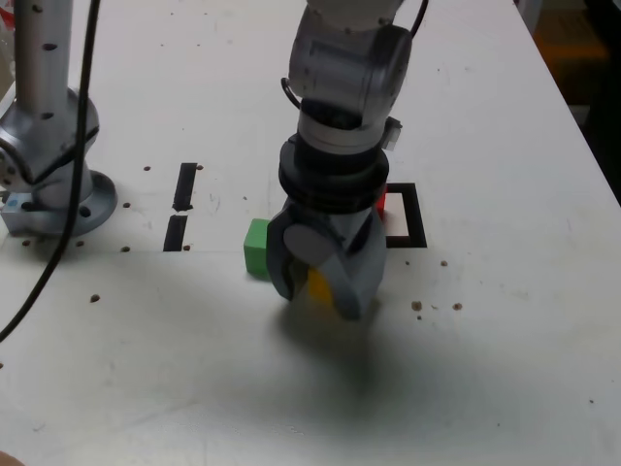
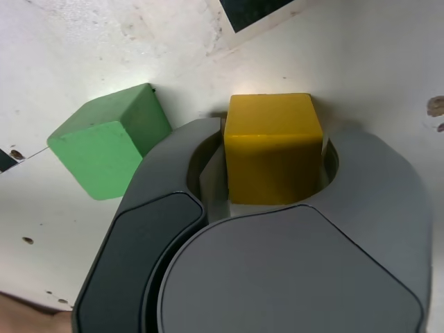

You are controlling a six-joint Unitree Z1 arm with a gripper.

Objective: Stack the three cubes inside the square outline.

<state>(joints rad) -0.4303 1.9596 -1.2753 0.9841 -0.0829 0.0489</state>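
The yellow cube is held just above the white table with my gripper shut on it, a grey jaw pressed against each side. The green cube stands just beside the gripper, on the exterior view's left, and is untouched. Only a sliver of the red cube shows behind my wrist; it sits inside the square outline, which lies just beyond the gripper, on the exterior view's right. Most of the outline is hidden by the arm.
Two short black tape strips lie on the exterior view's left of the green cube. A grey arm base with a black cable stands at the far left. The table edge runs down the right.
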